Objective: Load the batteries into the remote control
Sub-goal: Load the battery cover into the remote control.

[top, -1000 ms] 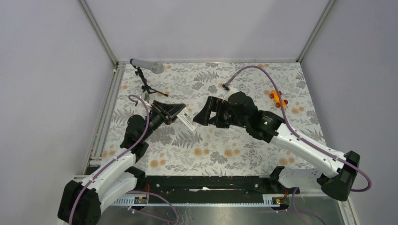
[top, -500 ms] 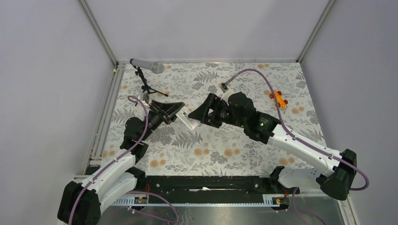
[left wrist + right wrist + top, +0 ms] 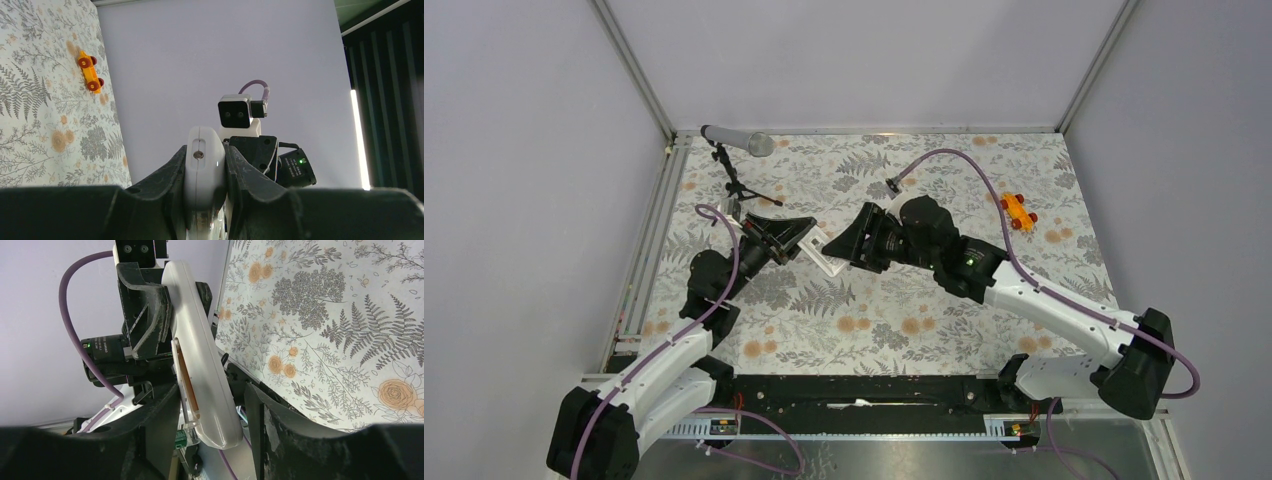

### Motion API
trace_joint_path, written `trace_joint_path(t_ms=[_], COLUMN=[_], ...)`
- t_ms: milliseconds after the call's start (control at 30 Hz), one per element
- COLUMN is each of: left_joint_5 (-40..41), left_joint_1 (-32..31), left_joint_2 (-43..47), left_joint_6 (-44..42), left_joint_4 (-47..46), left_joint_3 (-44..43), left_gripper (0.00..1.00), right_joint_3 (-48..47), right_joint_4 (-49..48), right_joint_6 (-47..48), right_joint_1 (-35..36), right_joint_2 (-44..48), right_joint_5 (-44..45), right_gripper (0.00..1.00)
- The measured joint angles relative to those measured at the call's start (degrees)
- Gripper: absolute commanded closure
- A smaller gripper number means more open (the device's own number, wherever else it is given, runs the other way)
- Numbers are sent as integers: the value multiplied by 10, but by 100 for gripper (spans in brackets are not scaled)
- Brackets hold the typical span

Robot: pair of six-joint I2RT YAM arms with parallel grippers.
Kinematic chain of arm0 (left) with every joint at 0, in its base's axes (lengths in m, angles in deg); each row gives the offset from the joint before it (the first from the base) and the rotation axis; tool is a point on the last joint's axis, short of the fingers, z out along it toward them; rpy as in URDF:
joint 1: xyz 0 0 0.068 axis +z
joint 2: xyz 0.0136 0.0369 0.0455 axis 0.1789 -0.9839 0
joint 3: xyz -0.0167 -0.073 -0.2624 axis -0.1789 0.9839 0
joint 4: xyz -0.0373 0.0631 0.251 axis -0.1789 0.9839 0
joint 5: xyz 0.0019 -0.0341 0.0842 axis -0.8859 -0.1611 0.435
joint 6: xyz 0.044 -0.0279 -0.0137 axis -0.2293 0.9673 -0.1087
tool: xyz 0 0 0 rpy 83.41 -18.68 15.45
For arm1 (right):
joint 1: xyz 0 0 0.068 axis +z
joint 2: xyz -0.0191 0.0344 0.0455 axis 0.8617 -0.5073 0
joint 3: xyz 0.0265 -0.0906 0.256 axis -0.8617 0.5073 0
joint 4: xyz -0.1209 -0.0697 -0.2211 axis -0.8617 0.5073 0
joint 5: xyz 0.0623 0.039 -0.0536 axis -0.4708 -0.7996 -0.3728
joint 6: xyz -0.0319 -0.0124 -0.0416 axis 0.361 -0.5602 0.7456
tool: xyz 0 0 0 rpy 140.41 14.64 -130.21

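**First:** Between the fingers of the left gripper [image 3: 205, 156], the remote control [image 3: 204, 175] is clamped by one end and held up off the table [image 3: 904, 330].

**Second:** And the right gripper [image 3: 210, 402]?

**First:** Its fingers are spread, one on each side of the remote's free end. A gap is seen beside the casing, so no grip is judged to be made.

**Second:** Where are the batteries [image 3: 186, 377] to be found?

**First:** A coppery strip is seen along the recessed compartment, which is turned toward the right wrist camera. It is taken to be a battery already seated. Whether both are in cannot be told. No loose battery is made out on the table.

**Second:** What is left, then?

**First:** If both are seated, only pressing them home would be left. Otherwise one is yet to be loaded. No cover is made out. Farther out, the microphone [image 3: 736, 140] is seen near the left arm, and the toy car [image 3: 1018, 212] lies well apart at the far right.
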Motion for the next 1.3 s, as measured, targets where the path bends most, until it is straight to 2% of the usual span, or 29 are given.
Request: trace_joint_path(t_ms=[400,800,1100,1200,1300], left_joint_5=[2,2,3,3,3], left_joint_1=[2,3,3,3,3], left_joint_2=[9,15,17,18,22], left_joint_6=[-5,-22,-37,-37,-37], left_joint_4=[2,-22,-31,-22,-17], left_joint_3=[7,15,26,26,26], left_gripper=[100,100,100,100,100], right_joint_3=[-2,-5,-5,-5,-5], right_joint_4=[-12,-9,-23,-21,-18], right_joint_6=[-17,-47,-64,-63,-59], right_joint_1=[0,-12,-19,-19,-19], right_joint_2=[-14,-24,-48,-50,-50], right_joint_5=[-12,-27,-47,-51,-50], right_gripper=[48,29,33,28,18])
